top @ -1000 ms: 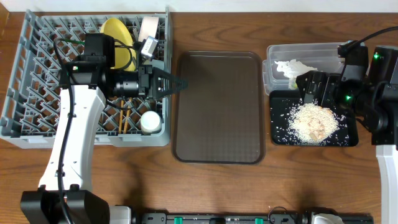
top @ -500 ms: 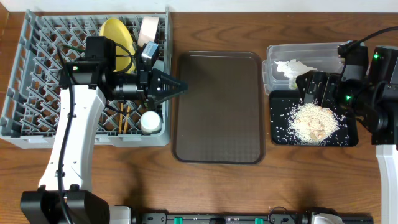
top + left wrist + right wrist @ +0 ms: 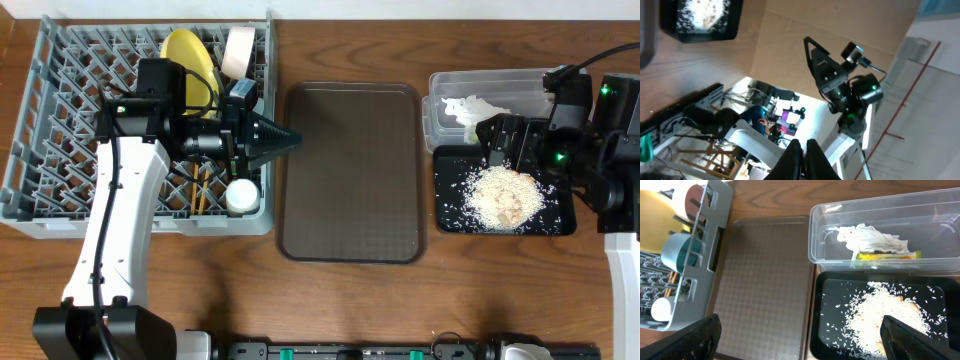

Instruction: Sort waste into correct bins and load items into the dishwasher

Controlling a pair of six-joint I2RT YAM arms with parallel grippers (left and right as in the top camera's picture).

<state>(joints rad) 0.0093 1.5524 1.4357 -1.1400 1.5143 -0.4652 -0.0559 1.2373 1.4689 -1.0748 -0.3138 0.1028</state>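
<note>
The large grey plastic dish rack (image 3: 60, 120) on the left holds the round yellow plate (image 3: 185, 55), thin wooden chopsticks (image 3: 197, 190) and small white cup (image 3: 240, 195). The left hand (image 3: 288, 137) is pinched together and empty beside the dark brown serving tray (image 3: 350, 170). The clear plastic tub (image 3: 490, 82) holds the crumpled white napkin (image 3: 478, 108) and green-yellow wrapper (image 3: 887, 256). Rice crumbs (image 3: 505, 195) fill the shallow black tray (image 3: 560, 222). The right hand (image 3: 503, 140) is spread apart above its far edge.

Arms apart: left pincer (image 3: 292, 137) closed and empty, right pincer (image 3: 512, 150) spread wide.

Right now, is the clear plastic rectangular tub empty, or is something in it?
Not empty: the clear plastic rectangular tub holds a crumpled white paper napkin, with a green-yellow snack wrapper lying beside it.
</note>
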